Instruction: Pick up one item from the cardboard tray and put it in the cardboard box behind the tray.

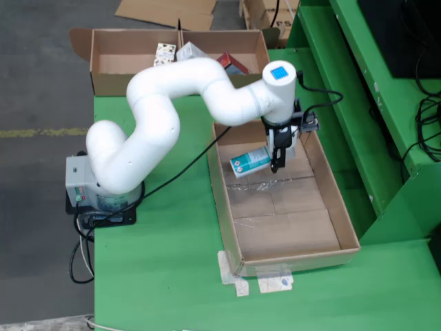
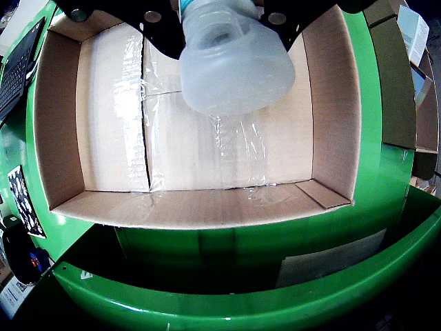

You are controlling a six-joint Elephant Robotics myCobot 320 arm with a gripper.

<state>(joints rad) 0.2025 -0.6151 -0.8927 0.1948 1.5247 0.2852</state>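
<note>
Arm bent over tray (image 1: 348, 227), end effector (image 1: 278, 164) gripping bottle (image 1: 249, 161)

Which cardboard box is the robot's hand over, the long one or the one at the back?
The long cardboard tray in front. The end effector hangs inside it, holding a white bottle. The back box only holds other items.

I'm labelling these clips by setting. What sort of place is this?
Probably a workshop or warehouse floor: bare concrete floor, a green metal workbench holding the cardboard tray, and flattened cardboard lying on the floor.
</note>
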